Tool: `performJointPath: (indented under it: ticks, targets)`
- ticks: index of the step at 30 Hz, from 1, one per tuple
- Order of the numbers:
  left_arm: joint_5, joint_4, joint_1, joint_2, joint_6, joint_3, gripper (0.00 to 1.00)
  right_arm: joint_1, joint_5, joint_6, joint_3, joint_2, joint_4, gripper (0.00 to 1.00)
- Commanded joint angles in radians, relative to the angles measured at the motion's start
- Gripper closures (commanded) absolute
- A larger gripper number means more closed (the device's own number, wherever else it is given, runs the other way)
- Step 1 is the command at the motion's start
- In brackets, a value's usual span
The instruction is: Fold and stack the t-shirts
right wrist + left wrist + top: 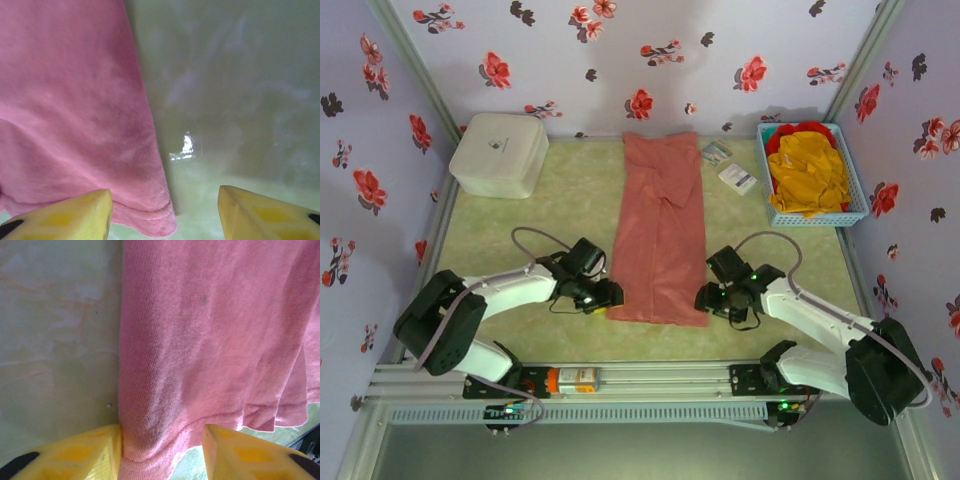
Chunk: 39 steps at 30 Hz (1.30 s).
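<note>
Floral wallpaper (620, 60), pale lilac with red and dark blossoms, is seen on three sides of a pale green table (520, 210), whose top is faintly mottled and glossy in the wrist views. An aluminium rail (650, 378) is fixed along the near edge.

A salmon-pink t-shirt (663, 230), folded into a long narrow strip, is laid flat down the middle of the table from the far edge towards the near edge. At the far left corner a white rounded-square box (500, 153) is set. At the far right corner a blue basket (815, 218) is placed, with a mustard-yellow t-shirt (810, 175) heaped in it and a red t-shirt (800, 132) behind that. Two small packets (737, 177) are left between the strip and the basket.

The left gripper (605, 297) is lowered at the strip's near left corner; in its wrist view the yellow fingers (85, 455) are spread, with the hem (150, 460) between them, touched on one side only and not pinched. The right gripper (708, 300) is lowered at the near right corner; its fingers (65, 215) are likewise held apart, one over the cloth (70, 100), the other over bare table
</note>
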Motion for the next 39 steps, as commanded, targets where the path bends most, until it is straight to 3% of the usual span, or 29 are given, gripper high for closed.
performJointPath:
  ticks: [1,14,21,24,28,34,39]
  targets:
    - [0.012,0.03,-0.013,0.015,-0.044,-0.031,0.59,0.037,-0.014,0.079,-0.037,0.001,0.081,0.45]
    - [0.005,0.062,-0.033,0.073,-0.068,-0.022,0.77,0.066,-0.032,0.112,-0.086,0.036,0.226,0.55]
    - [0.001,0.063,-0.041,0.078,-0.073,-0.014,0.85,0.078,-0.029,0.136,-0.108,0.012,0.234,0.73]
    - [-0.003,0.057,-0.047,0.075,-0.074,-0.014,0.92,0.08,-0.028,0.15,-0.125,-0.013,0.241,0.8]
    - [-0.032,0.041,-0.073,0.056,-0.092,-0.016,1.0,0.088,-0.025,0.166,-0.136,-0.034,0.228,0.99]
    - [-0.074,-0.04,-0.119,-0.024,-0.128,-0.007,1.0,0.144,0.008,0.206,-0.122,-0.099,0.178,1.0]
    - [-0.145,-0.205,-0.115,-0.133,-0.09,0.086,1.0,0.147,0.117,0.211,-0.055,-0.233,0.036,1.0]
